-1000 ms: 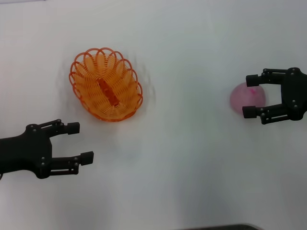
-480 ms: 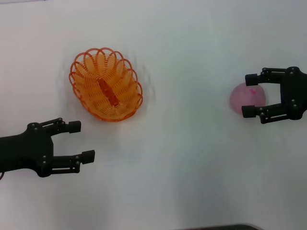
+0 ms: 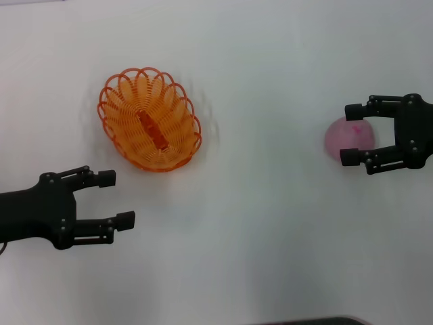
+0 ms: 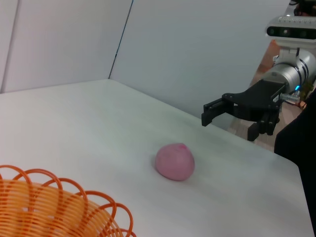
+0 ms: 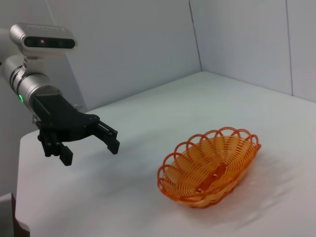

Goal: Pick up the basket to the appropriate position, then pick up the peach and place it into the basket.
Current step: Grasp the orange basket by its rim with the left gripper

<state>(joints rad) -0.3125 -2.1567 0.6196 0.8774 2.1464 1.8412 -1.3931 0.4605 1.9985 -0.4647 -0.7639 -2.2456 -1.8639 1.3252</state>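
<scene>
The oval orange wire basket (image 3: pixel 149 118) sits upright on the white table, left of centre; it also shows in the right wrist view (image 5: pixel 210 165), and its rim shows in the left wrist view (image 4: pixel 59 207). My left gripper (image 3: pixel 116 198) is open and empty, nearer me than the basket and apart from it. The pink peach (image 3: pixel 338 143) lies on the table at the right. My right gripper (image 3: pixel 351 135) is open, its fingers either side of the peach from above. In the left wrist view the right gripper (image 4: pixel 229 123) hovers above and beyond the peach (image 4: pixel 175 161), not touching it.
The white table (image 3: pixel 257 223) has no other objects in view. A dark edge shows at the table's near side (image 3: pixel 311 321). Pale walls stand behind the table in both wrist views. The left gripper also shows in the right wrist view (image 5: pixel 91 148).
My left gripper has crept slightly to the right. The right gripper, basket and peach have hardly moved.
</scene>
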